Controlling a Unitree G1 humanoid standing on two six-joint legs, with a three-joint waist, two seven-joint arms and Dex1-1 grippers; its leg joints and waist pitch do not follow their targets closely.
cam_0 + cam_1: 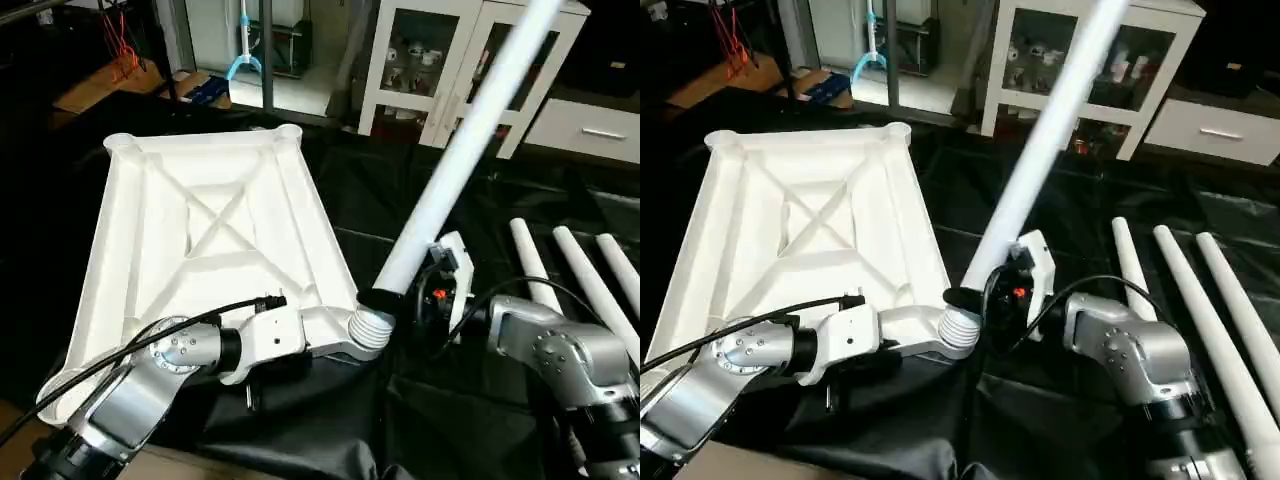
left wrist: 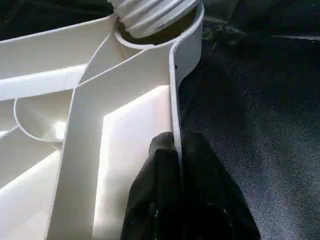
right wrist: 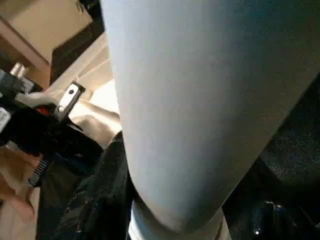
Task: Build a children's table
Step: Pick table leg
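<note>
The white tabletop (image 1: 200, 230) lies upside down on the black cloth, its X ribs facing up. My left gripper (image 2: 176, 165) is shut on the tabletop's near rim, just beside the near right corner socket (image 2: 165, 35). One white leg (image 1: 460, 150) leans up and to the right, and its ribbed threaded end (image 1: 370, 330) sits at that socket. My right gripper (image 1: 385, 300) is shut on this leg just above the threads; the leg (image 3: 190, 100) is close up in the right wrist view. Three more legs (image 1: 1200, 320) lie side by side on the cloth at the right.
A white glass-door cabinet (image 1: 440, 70) and a white drawer unit (image 1: 590, 130) stand behind the work surface. Black cloth (image 1: 380, 200) covers the surface between the tabletop and the spare legs. A wooden edge (image 1: 200, 465) shows at the near side.
</note>
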